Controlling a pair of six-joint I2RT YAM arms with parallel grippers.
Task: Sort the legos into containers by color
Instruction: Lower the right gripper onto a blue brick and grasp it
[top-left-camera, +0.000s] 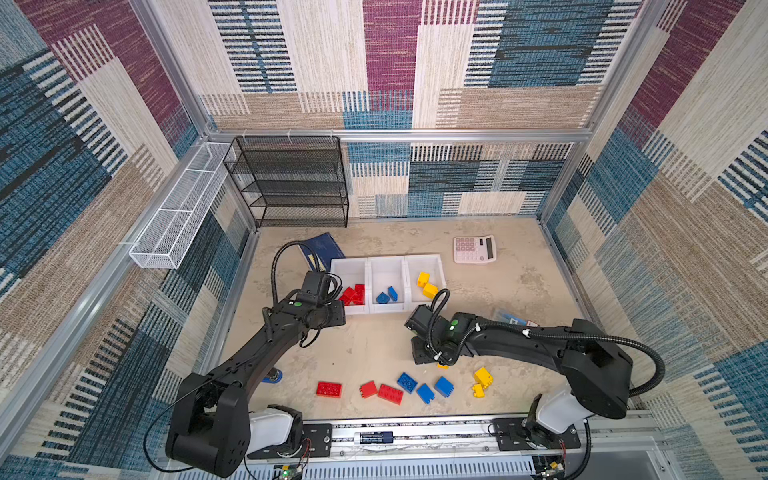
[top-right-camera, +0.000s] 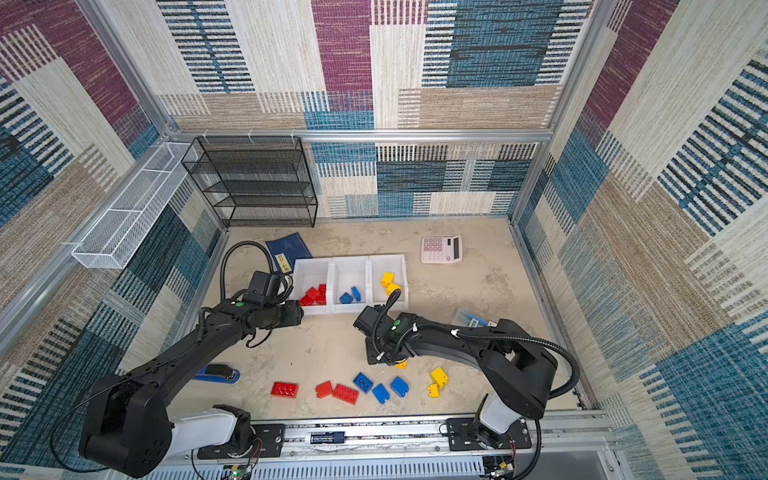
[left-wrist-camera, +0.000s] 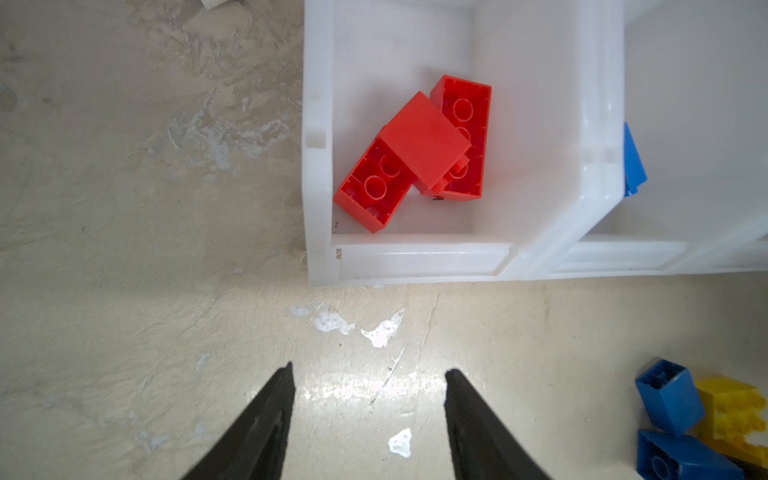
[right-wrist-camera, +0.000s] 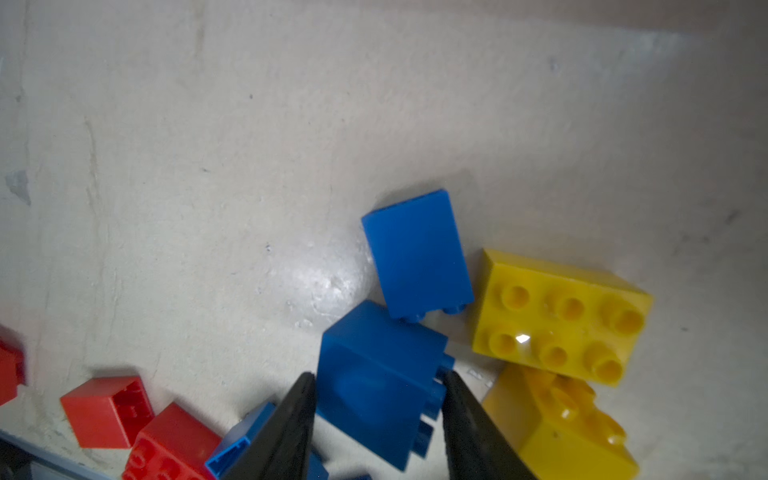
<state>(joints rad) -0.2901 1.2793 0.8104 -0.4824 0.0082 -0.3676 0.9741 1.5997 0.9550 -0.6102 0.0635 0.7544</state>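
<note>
Three joined white containers (top-left-camera: 386, 261) hold red legos (top-left-camera: 353, 294), blue legos (top-left-camera: 387, 295) and yellow legos (top-left-camera: 427, 284). Loose red (top-left-camera: 329, 389), blue (top-left-camera: 444, 386) and yellow (top-left-camera: 483, 377) legos lie along the table front. My right gripper (right-wrist-camera: 378, 376) is down among them, its fingers closing on both sides of a blue lego (right-wrist-camera: 374, 386); in both top views the arm hides this. My left gripper (left-wrist-camera: 370, 370) hangs open over bare table just in front of the bin with red legos (left-wrist-camera: 419, 153).
A pink calculator (top-left-camera: 473, 249) and a blue pouch (top-left-camera: 322, 249) lie behind the bins. A black mesh rack (top-left-camera: 291, 183) and a white wire basket (top-left-camera: 178, 220) stand at the back left. A blue stapler (top-right-camera: 218, 372) lies under the left arm, a marker pack (top-left-camera: 513, 319) at the right.
</note>
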